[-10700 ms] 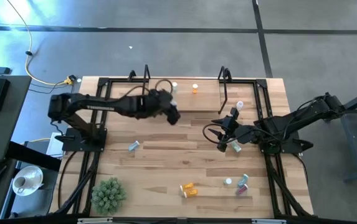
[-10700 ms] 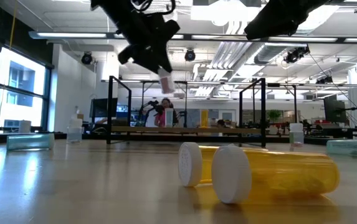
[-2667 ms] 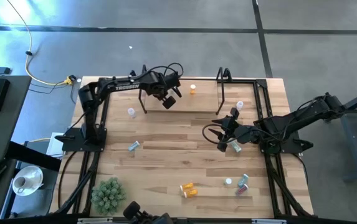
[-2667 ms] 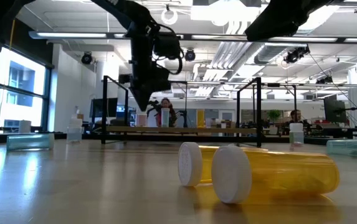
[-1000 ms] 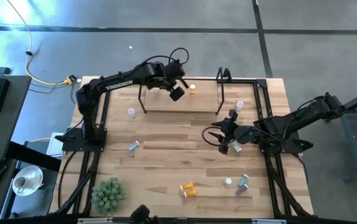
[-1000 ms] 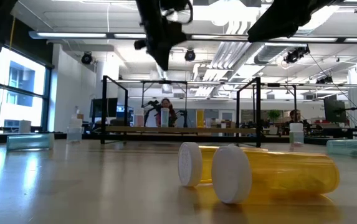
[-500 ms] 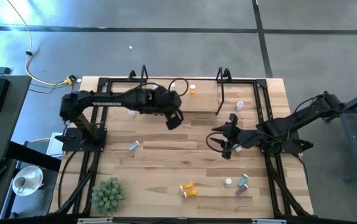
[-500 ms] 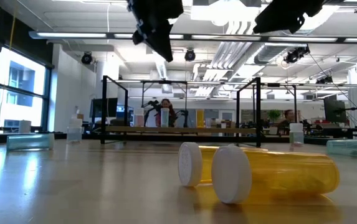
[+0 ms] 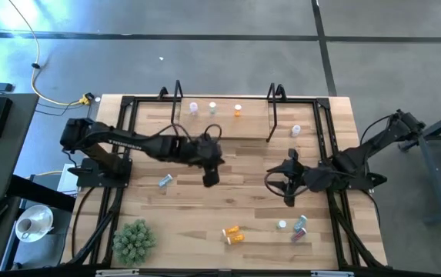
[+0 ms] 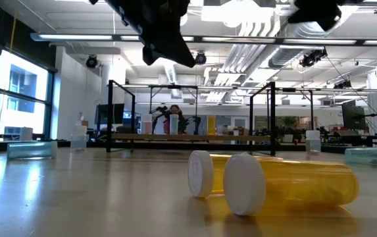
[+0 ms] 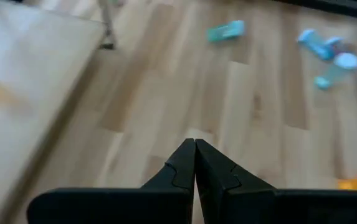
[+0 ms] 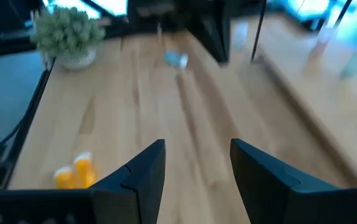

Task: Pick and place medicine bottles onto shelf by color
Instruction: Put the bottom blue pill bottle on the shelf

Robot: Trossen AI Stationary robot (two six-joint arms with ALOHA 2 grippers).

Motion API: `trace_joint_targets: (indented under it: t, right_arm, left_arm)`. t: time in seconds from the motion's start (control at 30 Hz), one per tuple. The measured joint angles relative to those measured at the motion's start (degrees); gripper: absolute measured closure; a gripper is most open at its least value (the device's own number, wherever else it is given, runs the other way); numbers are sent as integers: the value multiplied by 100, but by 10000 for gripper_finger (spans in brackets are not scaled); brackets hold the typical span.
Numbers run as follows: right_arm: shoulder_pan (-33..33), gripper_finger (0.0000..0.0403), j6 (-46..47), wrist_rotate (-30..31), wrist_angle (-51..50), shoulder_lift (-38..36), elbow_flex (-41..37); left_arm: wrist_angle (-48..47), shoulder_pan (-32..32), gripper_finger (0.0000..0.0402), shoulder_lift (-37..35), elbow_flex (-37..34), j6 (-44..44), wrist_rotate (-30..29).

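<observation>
Both our arms have swung away from the shelf: our left gripper hovers mid-table, fingers pressed together and empty, while our right gripper hangs fingers apart, holding nothing. Three bottles stand on the shelf; the others, like the orange pair, remain scattered on the table.

Even, bright overhead light; ceiling strip lamps glare in low view. Both wrist views motion-blurred. Near lying orange pill bottles soft, out of focus.

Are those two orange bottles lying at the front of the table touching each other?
Touching. In the low view the two orange bottles lie side by side, pressed together with no gap.
</observation>
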Motion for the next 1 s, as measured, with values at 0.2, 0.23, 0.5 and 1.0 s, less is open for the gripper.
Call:
trace_joint_targets:
  t: [0.2,0.23,0.5,1.0]
  right_arm:
    - [456,231,1094,-125,-733,-6,0]
    - [554,231,1213,-138,-829,-8,0]
    - [1281,231,2239,-320,-1513,-8,0]
    - [1977,231,2700,-334,-2816,310,1094]
  left_arm:
    - [537,-385,401,-4,-355,-118,153]
    - [542,-443,401,-4,-366,-166,160]
    - [784,-825,401,-4,-376,-305,211]
    - [873,-699,401,-2,-376,-621,404]
